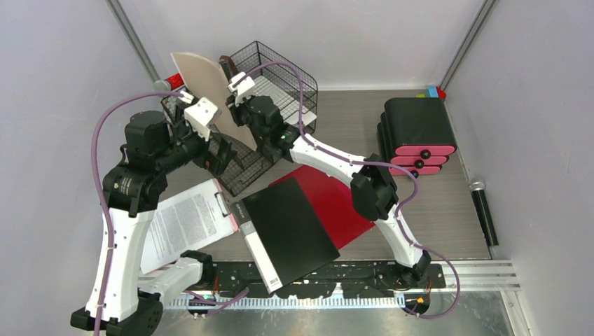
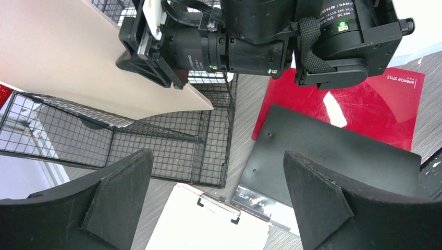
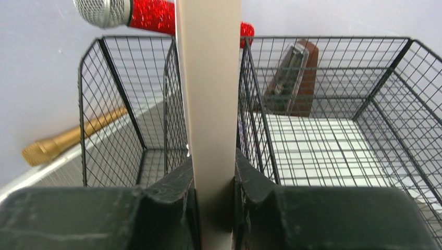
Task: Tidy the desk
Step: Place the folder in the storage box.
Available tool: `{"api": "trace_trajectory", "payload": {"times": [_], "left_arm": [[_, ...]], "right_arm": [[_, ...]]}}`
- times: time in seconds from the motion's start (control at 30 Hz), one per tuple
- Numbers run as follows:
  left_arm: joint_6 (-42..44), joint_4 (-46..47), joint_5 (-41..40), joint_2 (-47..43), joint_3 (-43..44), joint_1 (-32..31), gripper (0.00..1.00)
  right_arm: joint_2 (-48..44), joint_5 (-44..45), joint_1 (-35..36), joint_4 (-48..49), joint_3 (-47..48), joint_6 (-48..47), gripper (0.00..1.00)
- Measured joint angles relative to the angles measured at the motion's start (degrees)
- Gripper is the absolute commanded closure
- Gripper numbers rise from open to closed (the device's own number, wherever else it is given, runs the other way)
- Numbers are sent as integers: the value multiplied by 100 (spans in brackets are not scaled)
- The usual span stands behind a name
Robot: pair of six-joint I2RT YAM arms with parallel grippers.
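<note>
With the right fingers clamped on the thin beige board, upright above the black wire-mesh rack at the back left of the grey wood-grain table — lower straight, edge centred on one slot. Hold the left fingers — spread wide, empty — aside.

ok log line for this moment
right pincer: shut on beige board, at mesh rack | left pincer: open, empty | desk: clipboard, black folder, red folder
</note>
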Motion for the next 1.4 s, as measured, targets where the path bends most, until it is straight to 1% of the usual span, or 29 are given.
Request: {"api": "trace_trajectory", "payload": {"times": [0.17,0.23,0.3,0.4,0.43,0.5,0.6,0.73,0.8,0.83,0.9,0.97,1.03,1.1,1.13,1.17,1.2,1.27,1.4], "left_arm": [[11,-33,-17,-2,0,0,0],[11,-46,-44,-13,0,0,0],[9,-63,-63,-37,0,0,0],[0,-151,-103,-79,0,0,0],[-4,-177,-116,-90,0,0,0],[-9,-221,-157,-105,0,0,0],[-11,-328,-214,-153,0,0,0],[-11,-424,-243,-254,0,0,0],[-9,-450,-260,-304,0,0,0],[-7,-463,-264,-328,0,0,0],[-2,-483,-278,-365,0,0,0],[11,-516,-304,-389,0,0,0],[13,-553,-326,-409,0,0,0],[17,-577,-352,-428,0,0,0],[20,-586,-367,-439,0,0,0],[20,-599,-372,-444,-2,0,0],[22,-612,-374,-452,-2,0,0],[28,-627,-378,-455,-2,0,0],[37,-651,-400,-452,-7,0,0]], "right_arm": [[-4,28,13,-671,-7,-92,100],[-31,9,7,-940,-7,-131,97],[-125,-101,7,-1213,0,-116,87],[-262,-402,7,-1821,118,-111,78],[-289,-529,7,-2026,186,-111,74],[-306,-800,-2,-2341,332,-116,71],[-310,-1187,-33,-2863,562,-177,72],[-341,-1471,-96,-3294,704,-354,75],[-358,-1552,-120,-3427,741,-417,73],[-363,-1576,-129,-3464,756,-437,67],[-363,-1633,-144,-3609,831,-501,63],[-361,-1703,-151,-3829,922,-546,62],[-361,-1775,-151,-4035,992,-581,65],[-361,-1845,-149,-4212,1071,-605,71],[-361,-1853,-149,-4328,1147,-627,79],[-361,-1853,-149,-4426,1213,-645,84],[-361,-1847,-149,-4544,1311,-654,92],[-361,-1823,-164,-4809,1473,-667,98],[-348,-1775,-175,-4946,1565,-669,100]]}}
